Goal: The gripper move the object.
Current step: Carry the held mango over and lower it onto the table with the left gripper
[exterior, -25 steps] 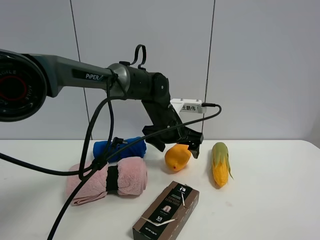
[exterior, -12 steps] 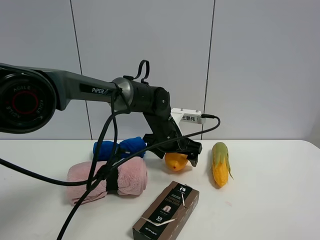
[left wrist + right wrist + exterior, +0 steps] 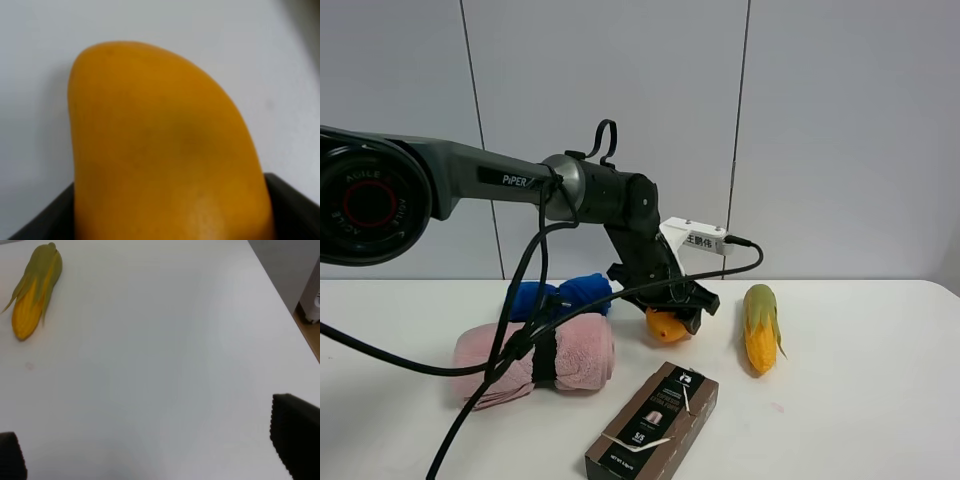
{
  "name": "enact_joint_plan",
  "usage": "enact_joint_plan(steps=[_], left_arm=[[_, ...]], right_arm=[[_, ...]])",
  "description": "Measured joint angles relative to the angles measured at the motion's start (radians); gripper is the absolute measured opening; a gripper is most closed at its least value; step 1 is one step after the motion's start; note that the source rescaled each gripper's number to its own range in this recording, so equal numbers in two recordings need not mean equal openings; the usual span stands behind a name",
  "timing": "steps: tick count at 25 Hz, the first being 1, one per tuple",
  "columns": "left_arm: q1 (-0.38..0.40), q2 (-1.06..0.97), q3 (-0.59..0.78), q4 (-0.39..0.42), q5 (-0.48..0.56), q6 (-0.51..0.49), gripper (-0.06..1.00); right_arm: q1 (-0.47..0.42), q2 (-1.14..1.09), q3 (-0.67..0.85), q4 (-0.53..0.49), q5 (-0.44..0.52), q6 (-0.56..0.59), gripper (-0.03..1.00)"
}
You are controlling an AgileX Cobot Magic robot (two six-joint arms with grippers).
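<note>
The orange-yellow mango (image 3: 667, 326) lies on the white table (image 3: 860, 400) near the middle. My left gripper (image 3: 678, 308), on the dark grey PIPER arm, is lowered over it with a jaw on either side. In the left wrist view the mango (image 3: 160, 150) fills the picture, and black fingers (image 3: 295, 210) show at both lower corners beside it. The jaws are closed on the fruit. My right gripper (image 3: 150, 460) is open and empty above bare table; it does not show in the exterior view.
A corn cob with green husk (image 3: 760, 328) lies right of the mango and also shows in the right wrist view (image 3: 35, 292). A dark box (image 3: 653, 420) lies in front. A pink rolled towel (image 3: 550, 360) and a blue one (image 3: 560, 297) lie to the left. Black cables hang over them.
My left gripper has come down from above the mango until its jaws straddle the fruit. The mango, corn, box and towels have stayed in place.
</note>
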Motion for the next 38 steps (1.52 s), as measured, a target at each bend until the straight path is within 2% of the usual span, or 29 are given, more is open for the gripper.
enact_joint_plan(steps=[4,7,12,15,26,30,33,35,38], left_arm=[[0.003,-0.107,0.000,0.001,0.101,0.002,0.01],[0.003,-0.235,0.000,0.025,0.235,-0.007,0.01],[0.023,-0.402,-0.001,0.211,0.438,-0.133,0.01],[0.086,-0.449,-0.001,0.249,0.524,-0.190,0.01],[0.387,-0.460,0.015,0.140,0.542,-0.182,0.01],[0.460,-0.463,0.126,0.137,0.540,-0.138,0.01],[0.491,-0.483,0.285,0.126,0.527,-0.125,0.01],[0.506,-0.520,0.412,0.092,0.434,-0.123,0.01],[0.519,-0.602,0.619,0.015,0.227,-0.117,0.01]], right_arm=[[0.000,0.000,0.000,0.000,0.000,0.000,1.00],[0.000,0.000,0.000,0.000,0.000,0.000,1.00],[0.000,0.000,0.000,0.000,0.000,0.000,1.00],[0.000,0.000,0.000,0.000,0.000,0.000,1.00],[0.000,0.000,0.000,0.000,0.000,0.000,1.00],[0.000,0.000,0.000,0.000,0.000,0.000,1.00],[0.000,0.000,0.000,0.000,0.000,0.000,1.00],[0.000,0.000,0.000,0.000,0.000,0.000,1.00],[0.000,0.000,0.000,0.000,0.000,0.000,1.00]])
